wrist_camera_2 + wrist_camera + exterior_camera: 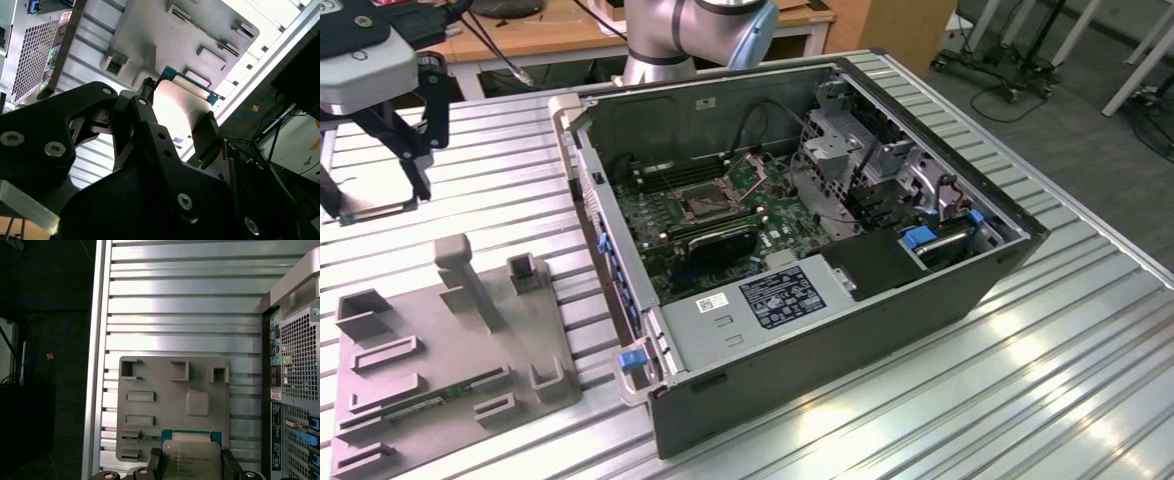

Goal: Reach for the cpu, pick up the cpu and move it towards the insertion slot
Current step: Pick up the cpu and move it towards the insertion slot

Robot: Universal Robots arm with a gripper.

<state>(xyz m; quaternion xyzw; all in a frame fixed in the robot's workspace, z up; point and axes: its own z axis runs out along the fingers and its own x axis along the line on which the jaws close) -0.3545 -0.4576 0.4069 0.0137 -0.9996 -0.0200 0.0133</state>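
Observation:
The cpu (191,456) is a square silvery chip with a green rim, held between the gripper's (191,465) black fingers (154,460). In the second wrist view the cpu (181,106) shows its bright metal face, with the gripper (177,116) shut on two opposite edges. In the exterior view the gripper (376,205) hangs above the slatted table at the far left, well away from the insertion slot (702,203). That slot is a dark square socket in a metal frame on the green board inside the open computer case (854,330).
A grey plastic tray (447,350) with several recesses lies on the table below the gripper, and a thin green memory stick (434,393) rests in it. The tray (165,405) sits beside the case wall (295,365). The arm's base (680,40) stands behind the case.

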